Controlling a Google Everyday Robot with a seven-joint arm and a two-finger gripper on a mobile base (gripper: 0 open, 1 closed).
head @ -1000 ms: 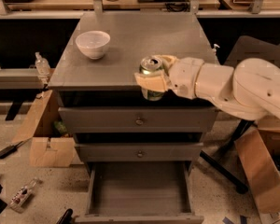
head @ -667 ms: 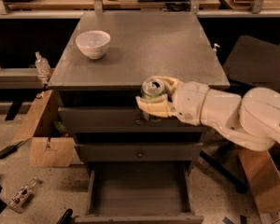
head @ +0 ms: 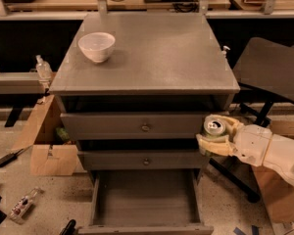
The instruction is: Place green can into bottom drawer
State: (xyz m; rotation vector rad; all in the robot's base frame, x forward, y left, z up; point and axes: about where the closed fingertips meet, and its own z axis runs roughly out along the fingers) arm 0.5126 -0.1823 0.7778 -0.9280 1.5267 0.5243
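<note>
The green can (head: 214, 129), silver top with pull tab showing, is held upright in my gripper (head: 216, 136) at the right of the cabinet, level with the two knobbed drawers. The cream fingers (head: 210, 146) wrap around the can's sides, hiding most of its label. The white arm reaches in from the lower right. The bottom drawer (head: 144, 202) is pulled open below and to the left of the can, and its grey tray shows nothing inside. The can is off the cabinet top and to the right of the drawer's opening.
A white bowl (head: 96, 46) sits on the grey cabinet top (head: 157, 58) at the back left. A dark chair (head: 269, 72) stands to the right behind my arm. Cardboard boxes (head: 46, 146) and small items lie on the floor at left.
My gripper has carried the can down and to the right, from the front edge of the cabinet top to beside the middle drawers.
</note>
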